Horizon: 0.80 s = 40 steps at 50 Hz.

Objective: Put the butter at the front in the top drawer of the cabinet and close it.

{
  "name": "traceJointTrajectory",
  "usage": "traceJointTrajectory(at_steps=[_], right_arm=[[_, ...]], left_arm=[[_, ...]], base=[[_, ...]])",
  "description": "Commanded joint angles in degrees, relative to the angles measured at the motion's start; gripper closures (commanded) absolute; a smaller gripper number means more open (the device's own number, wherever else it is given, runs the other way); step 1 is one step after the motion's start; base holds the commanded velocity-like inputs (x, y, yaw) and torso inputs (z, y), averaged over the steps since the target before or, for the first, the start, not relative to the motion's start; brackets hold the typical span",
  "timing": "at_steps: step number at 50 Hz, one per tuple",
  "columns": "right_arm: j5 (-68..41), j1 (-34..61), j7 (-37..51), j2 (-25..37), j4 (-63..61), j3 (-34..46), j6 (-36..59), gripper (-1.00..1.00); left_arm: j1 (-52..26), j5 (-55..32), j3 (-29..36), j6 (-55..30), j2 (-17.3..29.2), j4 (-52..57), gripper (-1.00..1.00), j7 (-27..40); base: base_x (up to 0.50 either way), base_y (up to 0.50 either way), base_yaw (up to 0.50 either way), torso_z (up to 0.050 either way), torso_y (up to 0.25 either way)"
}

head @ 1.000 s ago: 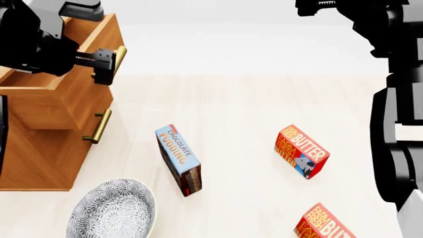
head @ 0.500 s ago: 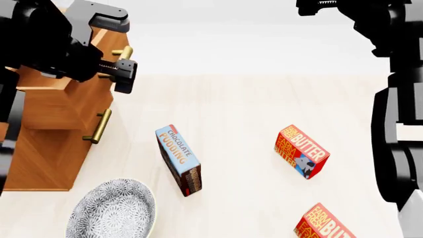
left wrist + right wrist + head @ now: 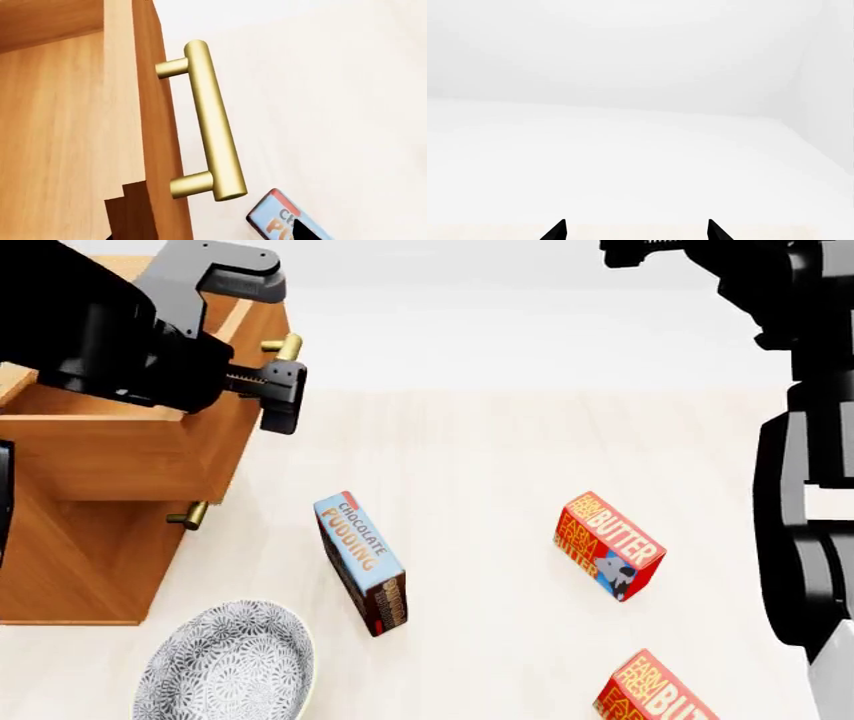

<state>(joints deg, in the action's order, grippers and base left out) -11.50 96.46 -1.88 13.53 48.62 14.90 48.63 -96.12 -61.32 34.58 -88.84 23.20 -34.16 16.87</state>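
Observation:
The front butter (image 3: 659, 694), a red-and-orange carton, lies at the bottom edge of the head view, partly cut off. The second identical carton (image 3: 610, 545) lies further back. The cabinet (image 3: 74, 560) stands at the left with its top drawer (image 3: 127, 455) pulled out. My left gripper (image 3: 274, 375) is at the drawer's brass handle (image 3: 282, 344), jaws apart. The handle (image 3: 210, 122) fills the left wrist view, where two dark fingertips show. My right gripper (image 3: 635, 231) is open and empty, raised high at the far right.
A blue chocolate pudding box (image 3: 360, 562) stands between the cabinet and the butters; it also shows in the left wrist view (image 3: 283, 220). A patterned grey bowl (image 3: 227, 665) sits front left. The lower drawer's handle (image 3: 188, 514) peeks out under the top drawer. My right arm (image 3: 801, 500) fills the right edge.
My left gripper has moved to the right and the top drawer has slid out with it, now covering most of the lower handle. The cartons and the right arm have not moved.

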Motion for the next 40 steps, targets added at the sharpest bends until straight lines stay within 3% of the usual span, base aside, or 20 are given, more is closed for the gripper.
traceJointTrajectory(at_steps=[1,24,40], right_arm=[[-0.1,-0.1,0.1,0.4,-0.9,0.1,0.6,-1.00],[-0.7,-1.4,0.6,2.1,-4.3,-0.4,3.0,-1.00],[-0.6,-0.7,0.5,1.4,-2.9,0.2,2.5,-1.00]], left_arm=[[0.1,-10.3,0.1,0.5,-0.5,1.5,-1.00,5.2],[-0.4,-14.9,2.4,2.5,-6.1,0.8,-1.00,6.5],[-2.6,-16.6,3.5,3.4,-6.9,0.6,-1.00,6.0]], base=[[0.00,0.00,0.00,0.000,0.000],[0.00,0.00,0.00,0.000,0.000],[0.00,0.00,0.00,0.000,0.000]])
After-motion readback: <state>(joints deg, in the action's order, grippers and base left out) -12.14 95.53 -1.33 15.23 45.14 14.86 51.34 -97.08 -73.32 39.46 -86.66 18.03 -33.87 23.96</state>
